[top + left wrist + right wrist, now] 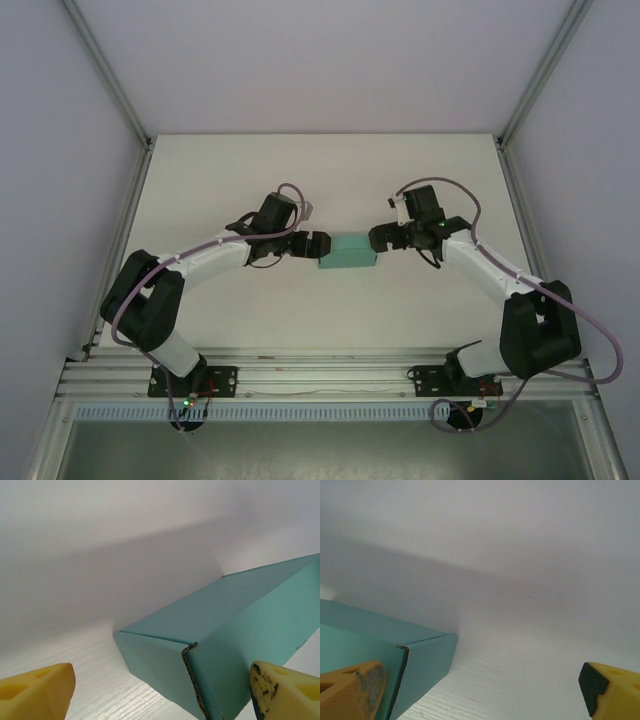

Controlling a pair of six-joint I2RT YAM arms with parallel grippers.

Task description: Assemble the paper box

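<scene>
- Sitting near the middle of the white surface (250, 170), the teal-green paper box (347, 252) reads as a closed rectangular block, not a flat sheet. It rests on a broad face at the centre of the top view.
- Its long axis runs left to right across the top view, so one short end points at each arm.
- At the box's left short end is the left end effector (316, 245), and at the right short end is the right end effector (378, 238). Both sit just beside their ends and about equally near. Whether either touches the card cannot be told from above.
- In the left wrist view the box stretches from bottom centre up to the right edge of the frame, its near corner showing a raw corrugated edge (192, 680). It lies between the yellow pads, much closer to the finger (285, 690) at lower right than to the one at lower left (37, 690), which hangs over bare surface.
- The left end effector is spread wide and has hold of nothing.
- In the right wrist view the box fills the lower left, its corner just ahead of the lower-left finger (350, 692). The other finger (610, 690) is well apart from the box.
- The right end effector is also spread wide, with nothing in it.
- Judged from this, the box sits off to one side of each opening, so either arm would likely need a sideways shift to straddle or press its end.
</scene>
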